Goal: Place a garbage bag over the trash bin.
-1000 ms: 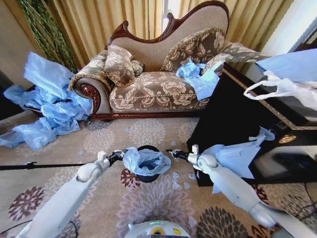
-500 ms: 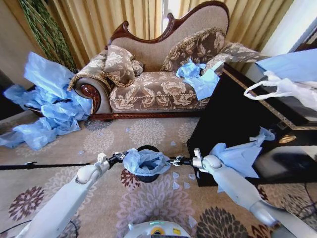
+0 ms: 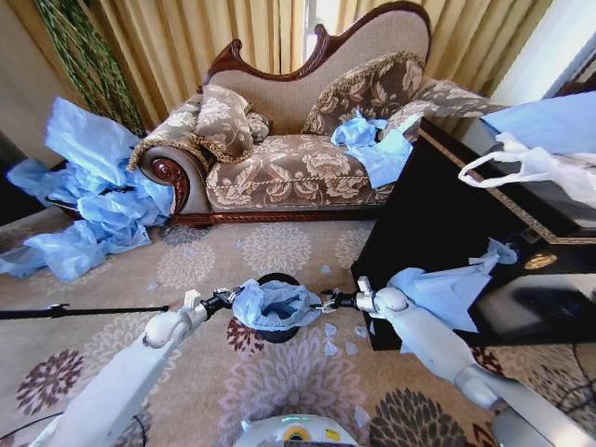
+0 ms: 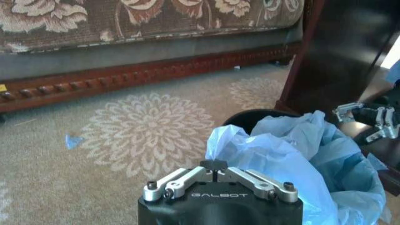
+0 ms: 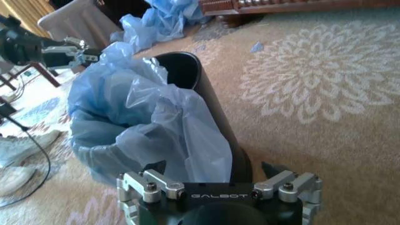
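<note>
The trash bin [image 3: 277, 278] is a small black cylinder standing on the carpet in front of me. The light-blue garbage bag [image 3: 275, 305] lies crumpled over its near rim and hangs partly inside it; the far rim is bare black. In the left wrist view my left gripper [image 4: 214, 165] is shut on the garbage bag's [image 4: 293, 154] edge beside the trash bin [image 4: 256, 117]. My right gripper [image 5: 214, 171] is open, its fingers spread either side of the garbage bag [image 5: 137, 112] where it drapes down the trash bin's [image 5: 206, 89] wall. In the head view the left gripper [image 3: 226, 298] and right gripper [image 3: 326, 303] flank the bin.
A patterned sofa [image 3: 298, 168] stands behind the bin with blue bags [image 3: 377, 149] on it. More blue bags [image 3: 88, 205] are piled at the left. A black cabinet [image 3: 447, 214] stands close on the right, with a white loop-handled bag [image 3: 531, 166] on top. Blue scraps [image 3: 340, 340] litter the carpet.
My right gripper has dropped and edged in toward the bag's right side. The left gripper and the bag have hardly moved.
</note>
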